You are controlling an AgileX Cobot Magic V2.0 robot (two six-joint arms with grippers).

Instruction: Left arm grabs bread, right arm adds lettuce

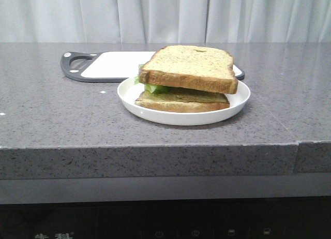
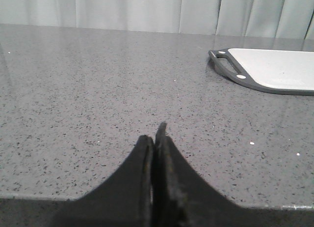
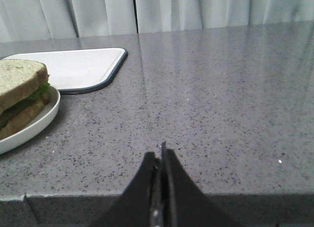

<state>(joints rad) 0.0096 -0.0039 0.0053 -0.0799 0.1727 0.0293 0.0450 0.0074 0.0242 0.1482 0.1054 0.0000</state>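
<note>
A thick speckled slice of bread [image 1: 190, 66] lies on top of a stack in a white plate [image 1: 182, 115]. Green lettuce [image 1: 155, 87] peeks out under it, above a thinner bottom slice [image 1: 181, 104]. From the right wrist view the bread [image 3: 17, 80], a sliver of lettuce [image 3: 41, 90] and the plate [image 3: 34, 126] appear at the edge. My left gripper [image 2: 156, 136] is shut and empty, low at the counter's front edge, far from the plate. My right gripper [image 3: 161, 156] is likewise shut with nothing in it, at the front edge, apart from the plate. Neither arm shows in the front view.
A white cutting board with a dark rim and handle [image 1: 106, 65] lies behind the plate; it also shows as the board [image 2: 274, 72] in the left wrist view and the board [image 3: 73, 69] in the right wrist view. The grey counter's front edge [image 1: 150, 146] drops off. A curtain hangs behind.
</note>
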